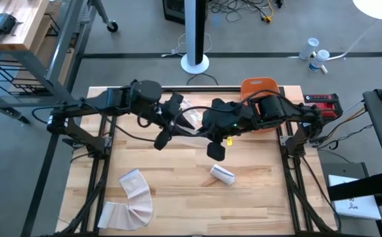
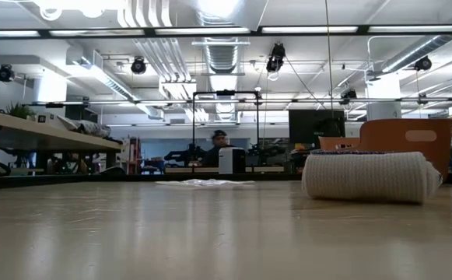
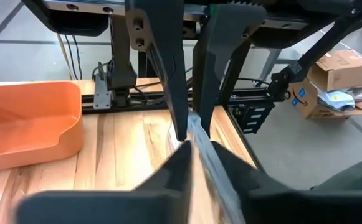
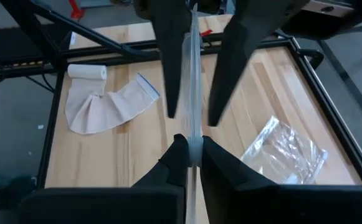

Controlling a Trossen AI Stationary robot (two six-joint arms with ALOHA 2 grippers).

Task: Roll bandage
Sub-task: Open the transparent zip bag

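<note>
- The wooden table [image 1: 269,197] has bare room across its front half. Both arms are bunched over the middle of the back half, so any reach for a bandage runs forward, away from the orange bin [image 1: 260,87] at the back edge.
- The unrolled bandage [image 1: 133,201] is the piece I judge is left to roll. It lies flat in the front-left corner, well apart from both grippers. Its long axis curves from near the front edge up toward the table's middle, and its front end lies close to that edge.
- The left arm is the nearer one to that strip, with open board all along its inner side.
- The rolled bandage [image 1: 222,174] lies on its side near the centre, its axis diagonal, just forward of the right arm's wrist. It looks finished.
- A crumpled clear bag [image 4: 286,149] rests on the board beneath the arms, clear of both bandages.
- A clear plastic wrapper [image 4: 192,74] hangs edge-on between the two grippers, off the table.
- The right gripper [image 4: 192,144] is pressed together on that wrapper.
- The left gripper [image 3: 192,149] faces it, jaws a little spread with the wrapper running between them; no firm pinch shows.
- Judgement: the wrapper must be dropped before either gripper is free for the strip.
</note>
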